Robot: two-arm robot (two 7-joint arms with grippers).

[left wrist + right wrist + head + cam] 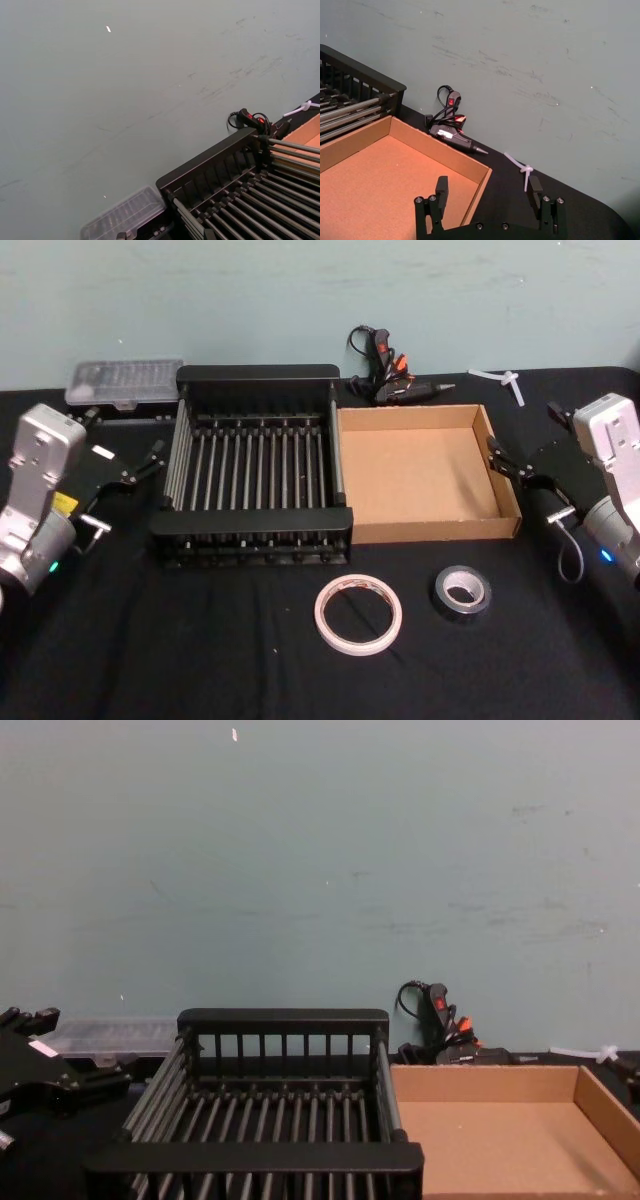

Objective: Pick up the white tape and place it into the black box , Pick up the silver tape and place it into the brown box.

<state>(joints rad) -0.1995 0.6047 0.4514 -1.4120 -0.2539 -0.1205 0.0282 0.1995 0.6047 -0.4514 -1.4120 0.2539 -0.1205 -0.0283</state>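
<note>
Both pincers gape wide and hold nothing: left gripper (140, 468) at frame left, right gripper (522, 472) at frame right beside the brown box (430, 531).

Soft, even room light falls from overhead, leaving the pale green wall (320, 850) flat and free of glare, the black tablecloth (200, 660) swallowing nearly all shadow, and a slight overall softness blurring fine detail at the edges of every view.
</note>
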